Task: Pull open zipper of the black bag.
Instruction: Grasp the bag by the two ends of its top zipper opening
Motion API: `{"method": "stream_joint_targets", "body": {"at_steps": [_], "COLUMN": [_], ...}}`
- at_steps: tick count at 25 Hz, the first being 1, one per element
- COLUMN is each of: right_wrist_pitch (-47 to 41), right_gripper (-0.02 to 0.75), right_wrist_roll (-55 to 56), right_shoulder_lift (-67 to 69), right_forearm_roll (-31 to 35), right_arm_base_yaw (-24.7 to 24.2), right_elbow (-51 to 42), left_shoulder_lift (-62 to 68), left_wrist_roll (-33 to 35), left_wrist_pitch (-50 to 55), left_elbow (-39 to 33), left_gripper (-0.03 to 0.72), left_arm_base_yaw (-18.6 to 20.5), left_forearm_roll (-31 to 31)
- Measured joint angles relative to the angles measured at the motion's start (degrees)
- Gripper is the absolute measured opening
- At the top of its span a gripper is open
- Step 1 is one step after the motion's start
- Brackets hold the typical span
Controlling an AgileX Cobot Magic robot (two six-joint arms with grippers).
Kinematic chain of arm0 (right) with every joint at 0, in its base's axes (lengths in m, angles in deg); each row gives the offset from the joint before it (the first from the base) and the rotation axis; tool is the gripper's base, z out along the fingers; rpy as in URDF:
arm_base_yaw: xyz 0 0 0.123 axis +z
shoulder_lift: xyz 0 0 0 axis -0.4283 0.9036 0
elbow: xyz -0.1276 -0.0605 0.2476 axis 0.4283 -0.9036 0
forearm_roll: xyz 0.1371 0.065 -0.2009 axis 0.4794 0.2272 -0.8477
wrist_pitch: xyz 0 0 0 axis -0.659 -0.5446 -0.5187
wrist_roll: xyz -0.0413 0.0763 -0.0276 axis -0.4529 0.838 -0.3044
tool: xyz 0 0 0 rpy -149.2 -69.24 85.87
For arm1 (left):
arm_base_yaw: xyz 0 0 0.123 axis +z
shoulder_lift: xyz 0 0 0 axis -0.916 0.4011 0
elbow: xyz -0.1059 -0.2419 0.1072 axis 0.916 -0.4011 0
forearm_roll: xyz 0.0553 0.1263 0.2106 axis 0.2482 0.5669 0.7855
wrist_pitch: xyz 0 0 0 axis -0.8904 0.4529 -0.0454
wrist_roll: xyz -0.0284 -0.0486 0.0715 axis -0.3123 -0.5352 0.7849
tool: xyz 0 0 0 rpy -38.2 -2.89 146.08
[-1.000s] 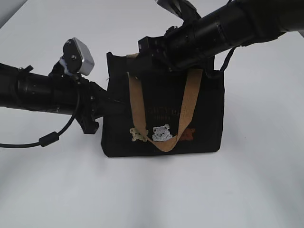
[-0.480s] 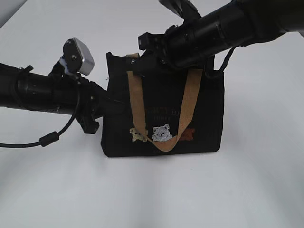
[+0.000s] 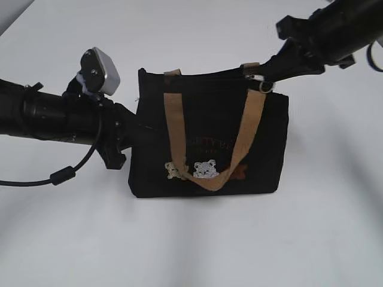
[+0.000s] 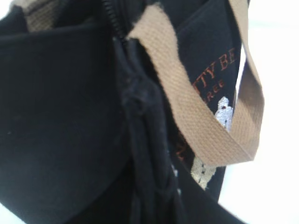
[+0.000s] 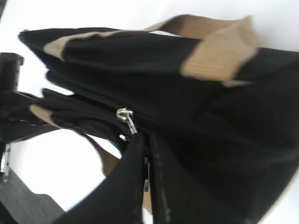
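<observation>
- Nearest us on the white tabletop, the small boxy black fabric bag stands upright, tan webbing strap hanging down its front.
- The left gripper is at the bag's left end; we judge its jaws pinched on the fabric there, though no view shows them plainly.
- Further back, the right gripper has its jaws closed at the silver ring pull of the zipper, now at the bag's right top corner.
- Risk: the thin pull may slip free; or the bag may lift or tip towards the right if the left hold yields.
- The right wrist view best shows the slider on its black zip line; only the exterior view shows both arms and the bag's stance.
</observation>
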Motion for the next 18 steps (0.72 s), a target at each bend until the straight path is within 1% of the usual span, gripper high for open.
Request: {"method": "stream_joint_targets", "body": {"at_steps": [1, 3, 5, 6, 7, 8, 9, 10, 11, 12, 13, 15, 17, 18], "right_wrist_pitch": [-1.05, -2.53, -3.16, -3.35, -3.70, -4.45, -5.72, -7.37, -9.11, -11.22, -13.55, -17.13, -19.88, -20.31], "right_gripper": [-0.001, -0.001, 0.003, 0.018, 0.052, 0.107, 0.165, 0.241, 0.298, 0.347, 0.372, 0.380, 0.368, 0.361], "right_wrist_roll": [0.84, 1.45, 1.49, 1.49, 1.35, 1.22, 1.17, 0.95, 0.74, 0.69, 0.77, 2.58, 7.09, 9.20], "right_shoulder_lift": [-0.90, -2.28, -2.48, -2.52, -2.52, -2.52, -2.52, -2.65, -2.94, -3.28, -3.89, -5.56, -8.30, -9.97], "right_forearm_roll": [-1.39, -3.32, -3.70, -3.77, -3.78, -3.83, -3.83, -3.83, -3.83, -3.86, -4.21, -6.08, -11.44, -14.20], "right_arm_base_yaw": [-1.49, -2.74, -2.64, -2.22, -1.76, -1.30, -1.06, -0.93, -0.93, -0.93, -0.93, -0.93, -0.86, -0.86], "right_elbow": [0.00, 0.00, 0.00, 0.00, 0.00, 0.00, 0.00, 0.00, 0.00, 0.00, 0.00, 0.00, 0.00, 0.00], "left_shoulder_lift": [0.00, 0.00, 0.00, 0.00, 0.00, 0.00, 0.00, -0.35, -0.92, -2.00, -3.33, -6.19, -9.60, -10.99], "left_wrist_roll": [0.00, 0.00, -0.17, -0.98, -2.56, -4.64, -8.47, -14.11, -20.09, -28.60, -37.68, -55.51, -77.10, -86.46], "left_wrist_pitch": [0.00, 0.00, -0.08, -0.43, -0.93, -1.92, -2.97, -4.24, -5.36, -6.36, -6.91, -8.12, -8.53, -8.51], "left_elbow": [0.00, 0.00, 0.00, 0.00, 0.00, 0.00, 0.00, 0.00, 0.00, 0.00, 0.00, 0.00, -0.10, -0.10], "left_gripper": [0.060, 0.060, 0.060, 0.070, 0.103, 0.151, 0.227, 0.307, 0.368, 0.395, 0.402, 0.364, 0.306, 0.290], "left_arm_base_yaw": [0.00, 0.00, 0.00, -0.05, -0.05, -0.05, -0.05, -0.11, -0.11, -0.11, -0.11, -0.11, -0.11, -0.11], "left_forearm_roll": [-0.06, -0.06, -0.06, -0.06, -0.06, 0.00, 0.15, 1.28, 4.07, 7.74, 13.42, 27.36, 40.13, 46.63]}}
